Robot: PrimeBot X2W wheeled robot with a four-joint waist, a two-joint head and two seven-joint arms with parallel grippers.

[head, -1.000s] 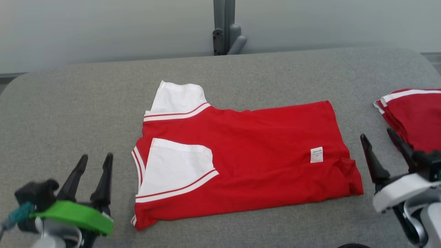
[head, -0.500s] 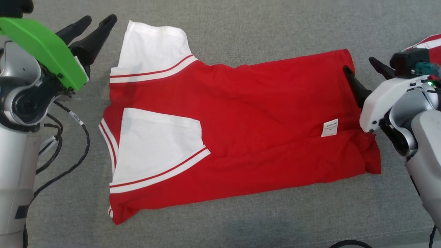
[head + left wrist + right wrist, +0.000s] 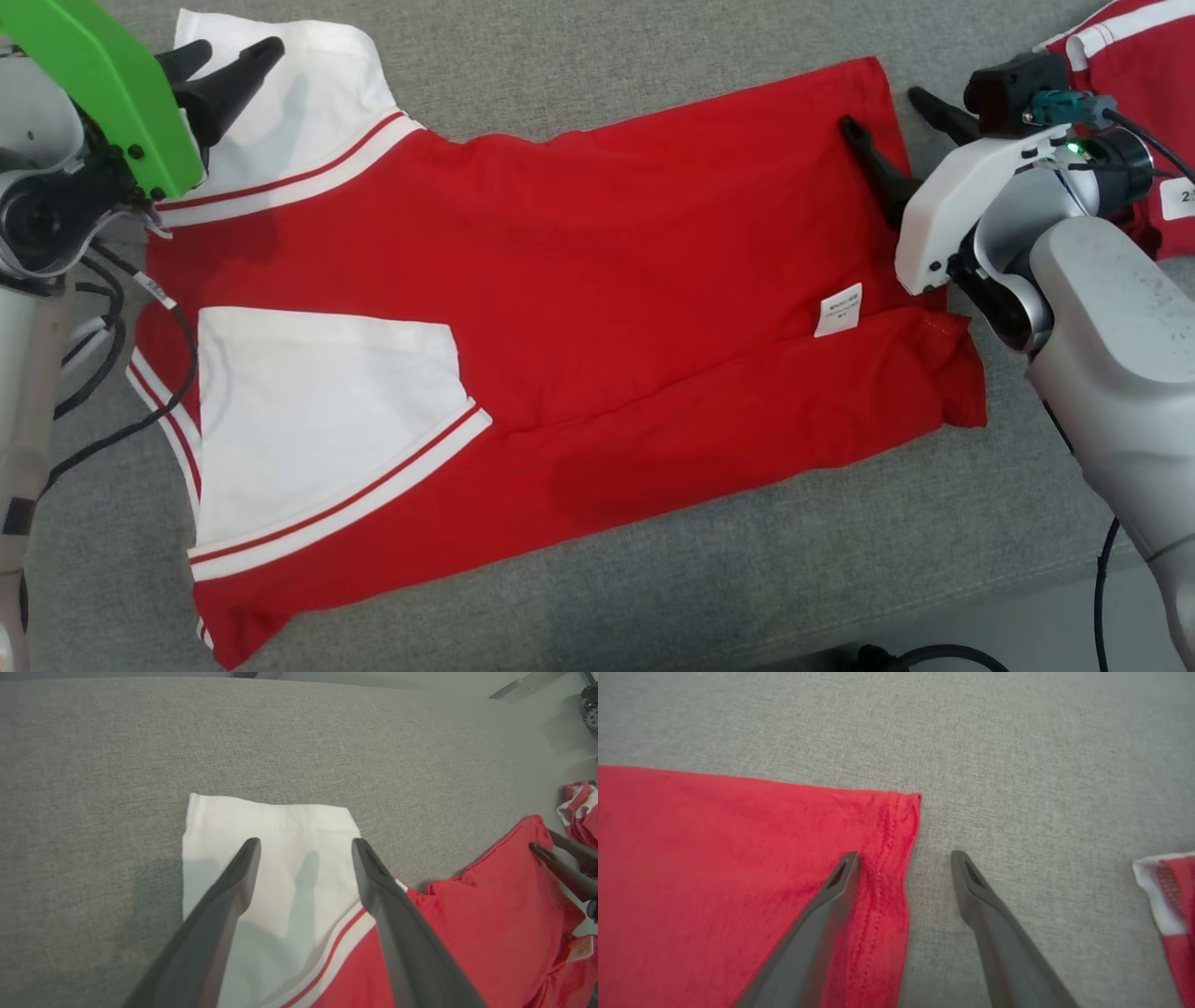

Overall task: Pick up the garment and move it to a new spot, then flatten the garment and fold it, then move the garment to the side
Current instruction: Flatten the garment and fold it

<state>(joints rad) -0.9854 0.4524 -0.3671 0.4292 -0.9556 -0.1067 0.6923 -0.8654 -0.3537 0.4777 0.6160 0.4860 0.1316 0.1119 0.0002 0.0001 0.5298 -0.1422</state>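
**Operator:** Entry one, head view?

**Cataloguer:** You are looking at the garment [image 3: 597,280], red with white sleeves. It is lying flat on the grey worktop [image 3: 653,579], with its long axis running left to right. Your left gripper [image 3: 238,49] is hovering over the far white sleeve [image 3: 308,75] at the left end. Your right gripper [image 3: 882,107] is hovering at the far hem corner [image 3: 873,70] at the right end. Both sets of jaws are standing wide and holding nothing. A second red garment [image 3: 1139,56] is lying apart at the far right.

**Operator:** Entry two, left wrist view?

**Cataloguer:** You are seeing the left gripper [image 3: 306,842] pointing across the sleeve. Both tips are over white cloth, and the sleeve's far edge is lying just beyond them. Whether they are touching it, I cannot tell.

**Operator:** Entry three, right wrist view?

**Cataloguer:** The right gripper [image 3: 904,855] is straddling the hem edge. One finger is over red cloth and the other over bare worktop, with the corner just ahead.

**Operator:** And the relation that counts?

**Cataloguer:** Each arm is sitting nearest its own end of the long axis. I judge you are lining up a two-handed pinch along the far edge, for a fold toward you.
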